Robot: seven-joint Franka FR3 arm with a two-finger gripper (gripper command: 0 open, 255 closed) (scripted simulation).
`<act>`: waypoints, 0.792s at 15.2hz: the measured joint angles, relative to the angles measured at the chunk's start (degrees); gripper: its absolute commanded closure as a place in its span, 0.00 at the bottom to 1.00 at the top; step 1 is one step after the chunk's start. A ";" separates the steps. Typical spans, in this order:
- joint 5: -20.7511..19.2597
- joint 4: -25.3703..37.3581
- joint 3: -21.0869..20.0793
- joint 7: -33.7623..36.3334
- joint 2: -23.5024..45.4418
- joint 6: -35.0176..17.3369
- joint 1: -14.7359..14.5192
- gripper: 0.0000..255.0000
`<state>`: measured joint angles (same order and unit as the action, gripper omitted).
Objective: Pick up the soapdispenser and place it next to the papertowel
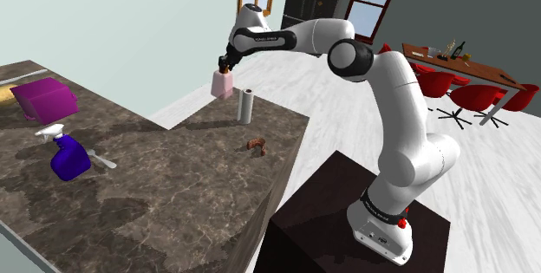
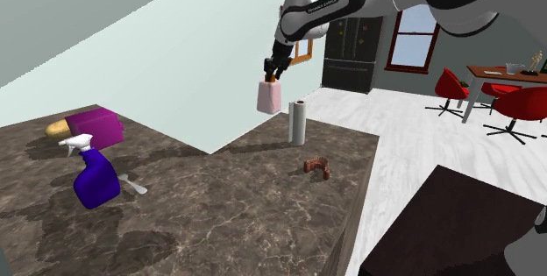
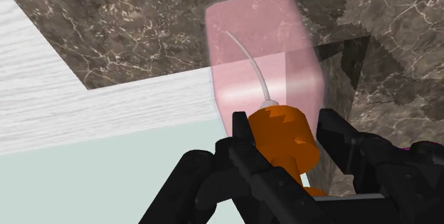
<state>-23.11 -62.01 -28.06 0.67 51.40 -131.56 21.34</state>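
Soap dispenser (image 1: 223,83) carrying step, well along: hanging pink and translucent over the far edge of the dark marble counter (image 1: 173,185), up in the air just beside the white paper towel roll (image 1: 246,105). Being clasped at the orange pump (image 3: 281,126) by the gripper (image 3: 281,144), fingers closed narrowly on it. Probably calling next for lowering upright, avoiding knocking the roll, then releasing.

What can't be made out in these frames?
Small brown object on the counter: too small in both exterior views to identify.
Tan item: second exterior view, mostly hidden behind the purple box.
Grey utensil: second exterior view, one end hidden behind the blue spray bottle.
Soap dispenser pump nozzle: wrist view, covered by the gripper clasping it.
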 measured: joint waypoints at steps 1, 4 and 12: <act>-0.13 0.05 0.14 0.07 0.47 -0.43 -0.12 1.00; -0.49 -1.36 0.45 0.33 1.07 -2.38 0.10 1.00; -1.46 -2.69 1.45 0.87 3.73 -6.33 -0.08 1.00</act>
<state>-24.57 -64.71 -26.62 1.54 55.13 -137.89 21.25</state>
